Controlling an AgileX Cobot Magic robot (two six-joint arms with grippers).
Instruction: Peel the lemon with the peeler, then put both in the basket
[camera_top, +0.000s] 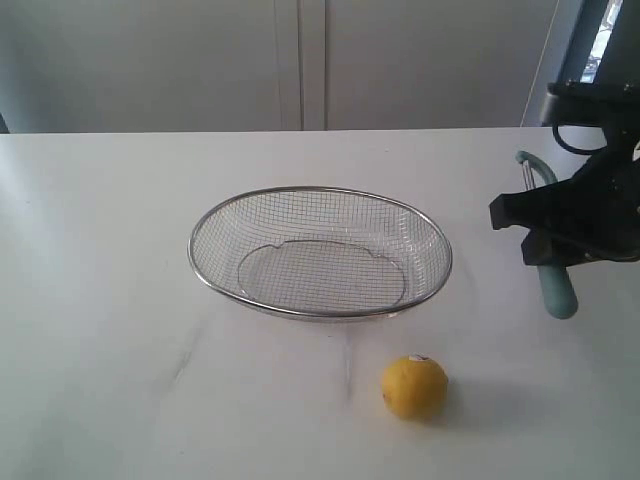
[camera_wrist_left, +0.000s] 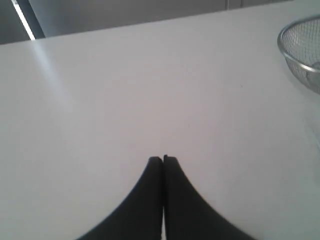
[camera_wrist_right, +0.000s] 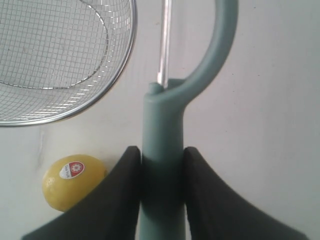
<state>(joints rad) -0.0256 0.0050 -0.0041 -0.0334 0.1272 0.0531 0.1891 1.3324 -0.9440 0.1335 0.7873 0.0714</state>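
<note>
Lemon (camera_top: 414, 387) sits on the table, whole, skin all on, little white sticker facing up. It's just in front of the basket (camera_top: 215, 245) but not touching it. Basket is a shallow oval of silver wire mesh, sitting upright. The peeler (camera_top: 556, 292), with a pale teal handle, looped head and thin metal blade, is off to the basket's right, pinched by its handle in the right gripper (camera_wrist_right: 162, 150). Can't really tell if it touches the table.

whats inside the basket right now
Nothing: only bare wire mesh shows inside the basket. The lemon lies on the table outside it, and the right claw grips the peeler. The exterior view shows the whole interior, nothing covered.
</note>
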